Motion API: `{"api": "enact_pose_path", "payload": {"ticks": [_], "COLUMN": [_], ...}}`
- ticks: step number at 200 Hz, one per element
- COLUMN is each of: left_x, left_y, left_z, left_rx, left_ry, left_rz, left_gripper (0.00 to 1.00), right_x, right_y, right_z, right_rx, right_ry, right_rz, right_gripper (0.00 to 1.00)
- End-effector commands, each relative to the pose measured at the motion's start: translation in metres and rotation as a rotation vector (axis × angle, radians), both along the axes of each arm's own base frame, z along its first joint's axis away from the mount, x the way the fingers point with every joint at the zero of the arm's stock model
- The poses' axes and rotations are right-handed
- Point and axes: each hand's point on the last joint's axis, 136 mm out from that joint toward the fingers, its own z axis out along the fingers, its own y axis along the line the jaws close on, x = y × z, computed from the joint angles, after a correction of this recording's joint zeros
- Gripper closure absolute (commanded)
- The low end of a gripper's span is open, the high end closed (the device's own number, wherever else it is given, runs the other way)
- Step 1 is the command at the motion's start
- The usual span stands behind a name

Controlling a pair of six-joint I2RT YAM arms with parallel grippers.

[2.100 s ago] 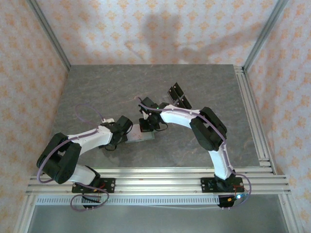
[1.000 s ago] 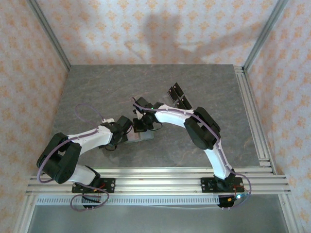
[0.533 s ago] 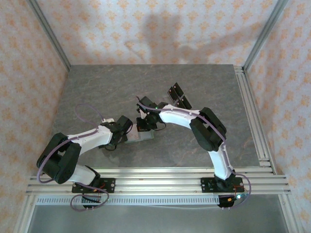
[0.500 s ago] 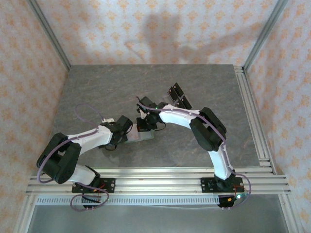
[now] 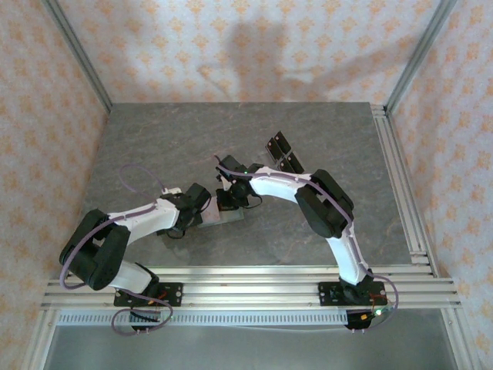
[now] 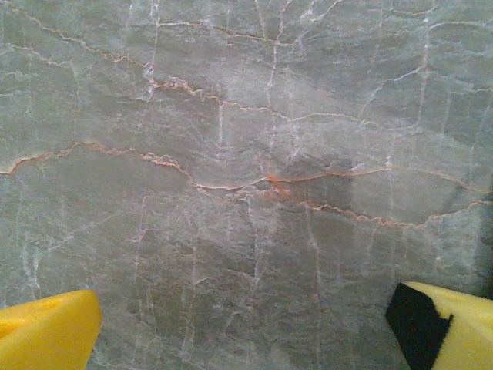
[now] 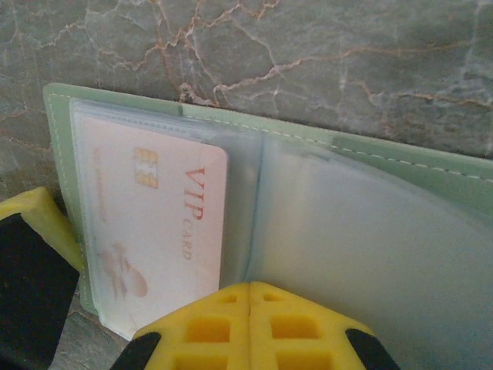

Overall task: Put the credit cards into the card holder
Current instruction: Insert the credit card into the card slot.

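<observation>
Our right end effector (image 7: 249, 308), jaws pressed together, hangs over the open card holder (image 7: 370, 173) on the surface (image 7: 308, 62); a card (image 7: 166, 223) sits in its left sleeve; our left end effector (image 6: 246, 339) gapes wide nearby.

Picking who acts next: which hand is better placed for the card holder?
Right, probably: the right hand, shut, is at the open card holder; the left hand hangs open over bare table.

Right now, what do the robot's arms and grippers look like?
Both the left arm and right arm have white links, black joints and a thin lilac cable. The left gripper and right gripper have yellow fingers with black patches.
</observation>
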Motion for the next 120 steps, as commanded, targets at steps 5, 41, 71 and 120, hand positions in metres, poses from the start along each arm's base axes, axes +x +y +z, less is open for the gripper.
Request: {"api": "enact_pose_path", "payload": {"ticks": [5,41,71,120], "left_x": [-0.001,-0.002,-0.002,0.0], "left_y": [0.002,0.001,0.0,0.0], "left_z": [-0.006,-0.008,-0.008,0.008], "left_rx": [0.003,-0.004,-0.007,-0.021], "left_ry": [0.016,0.019,0.019,-0.017], "left_rz": [0.021,0.019,0.02,0.024], "left_gripper": [0.0,0.0,0.0,0.0], "right_x": [-0.002,-0.008,-0.01,-0.013], "right_y": [0.007,0.015,0.02,0.02], "right_z": [-0.002,-0.002,-0.001,-0.004], "right_rx": [-0.002,0.0,0.005,-0.004], "right_ry": [0.008,0.015,0.02,0.031], "right_rz": [0.029,0.054,0.066,0.086], "right_gripper": [1.0,1.0,1.0,1.0]}}
